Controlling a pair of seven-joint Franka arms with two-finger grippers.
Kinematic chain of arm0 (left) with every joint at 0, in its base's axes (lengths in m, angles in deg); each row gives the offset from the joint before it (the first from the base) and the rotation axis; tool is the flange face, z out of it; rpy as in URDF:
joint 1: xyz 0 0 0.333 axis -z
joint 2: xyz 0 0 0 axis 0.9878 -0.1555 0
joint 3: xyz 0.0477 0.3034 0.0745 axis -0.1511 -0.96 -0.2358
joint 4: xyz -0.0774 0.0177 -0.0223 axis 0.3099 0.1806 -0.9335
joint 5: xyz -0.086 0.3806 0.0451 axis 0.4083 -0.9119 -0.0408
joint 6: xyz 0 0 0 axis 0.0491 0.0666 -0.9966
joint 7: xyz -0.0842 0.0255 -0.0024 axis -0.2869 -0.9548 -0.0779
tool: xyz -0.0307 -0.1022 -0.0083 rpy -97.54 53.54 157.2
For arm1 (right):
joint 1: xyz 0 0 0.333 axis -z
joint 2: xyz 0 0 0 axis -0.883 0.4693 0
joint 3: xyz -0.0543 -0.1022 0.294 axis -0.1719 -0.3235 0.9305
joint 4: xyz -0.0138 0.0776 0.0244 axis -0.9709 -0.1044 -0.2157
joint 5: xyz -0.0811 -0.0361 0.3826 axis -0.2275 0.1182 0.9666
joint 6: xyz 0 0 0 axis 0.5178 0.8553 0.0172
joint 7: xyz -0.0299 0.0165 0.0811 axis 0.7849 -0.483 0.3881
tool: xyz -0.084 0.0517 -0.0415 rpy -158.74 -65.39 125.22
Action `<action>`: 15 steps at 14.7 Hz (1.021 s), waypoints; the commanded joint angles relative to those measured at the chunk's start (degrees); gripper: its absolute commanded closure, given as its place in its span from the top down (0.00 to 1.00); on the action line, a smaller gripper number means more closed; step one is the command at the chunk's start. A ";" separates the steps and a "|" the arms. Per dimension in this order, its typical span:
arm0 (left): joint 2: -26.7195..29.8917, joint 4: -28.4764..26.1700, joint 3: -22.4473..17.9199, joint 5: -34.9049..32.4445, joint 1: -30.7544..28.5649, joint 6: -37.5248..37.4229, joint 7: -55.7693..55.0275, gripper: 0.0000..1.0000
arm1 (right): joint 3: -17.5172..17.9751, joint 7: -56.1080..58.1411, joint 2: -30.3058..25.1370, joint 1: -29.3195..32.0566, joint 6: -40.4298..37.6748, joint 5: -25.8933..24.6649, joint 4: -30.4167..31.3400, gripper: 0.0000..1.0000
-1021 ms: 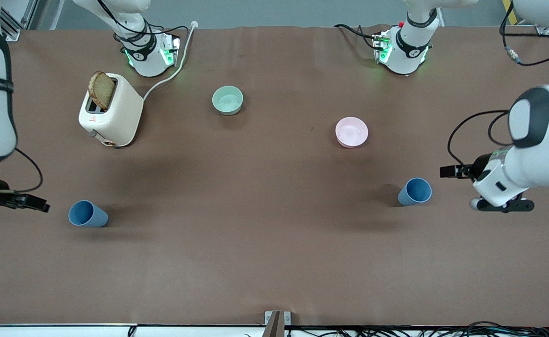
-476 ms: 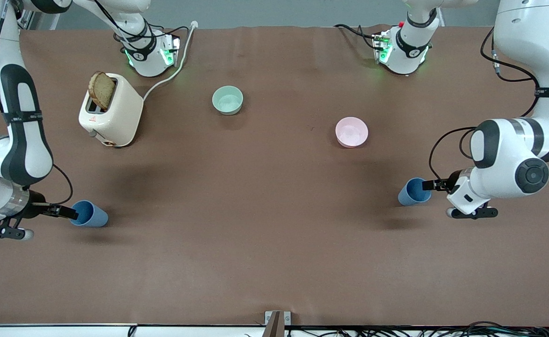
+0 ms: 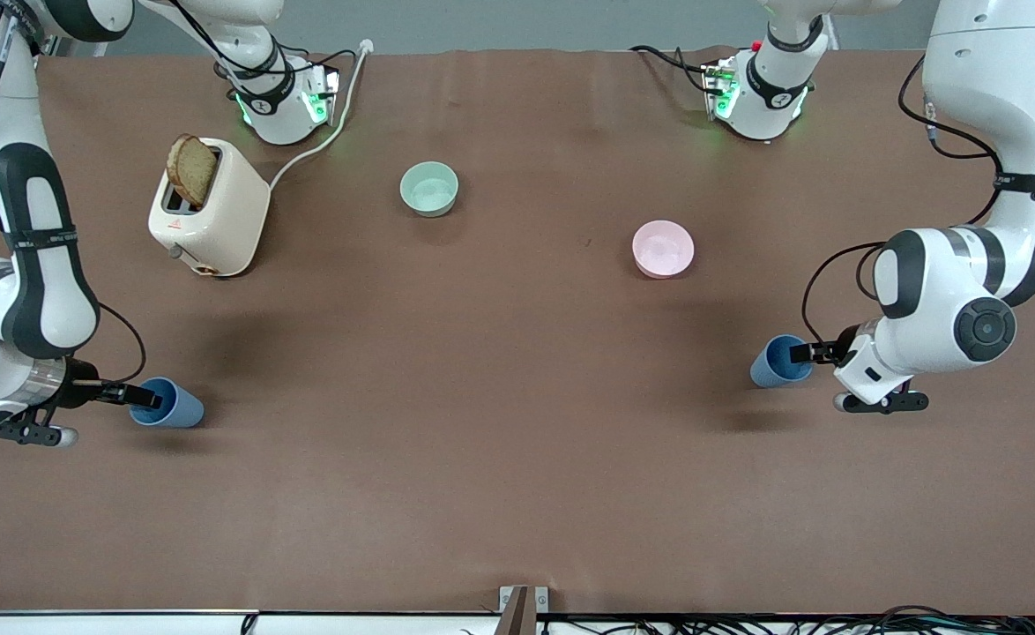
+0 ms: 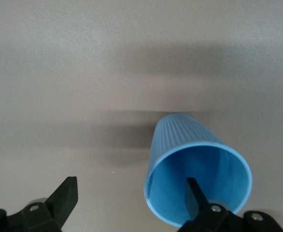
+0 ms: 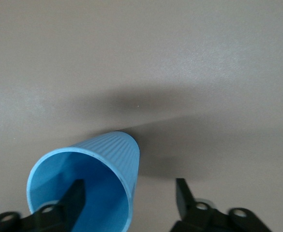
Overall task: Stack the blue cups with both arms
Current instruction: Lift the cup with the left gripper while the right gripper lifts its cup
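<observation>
Brown desk (image 3: 517, 459), both white arms low: left end effector (image 3: 801, 353) and right end effector (image 3: 138, 397) each open, straddling the rim of a ribbed blue plastic cup (image 3: 778, 360) (image 3: 169, 404) at mid-right and lower-left of frame, nothing gripped, lifted or stacked yet.

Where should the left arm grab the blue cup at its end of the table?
Grip the rim wall of the blue cup, coming straight down toward its mouth. It stands upright, its mouth facing the open left end effector, which has one finger inside the mouth and the other finger outside, astride the rim wall.
</observation>
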 commanded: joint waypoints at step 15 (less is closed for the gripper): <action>0.84 11.13 3.75 -0.16 0.89 -11.79 0.52 0.01 | 0.37 0.88 -9.07 -0.89 -4.64 0.42 -0.20 0.00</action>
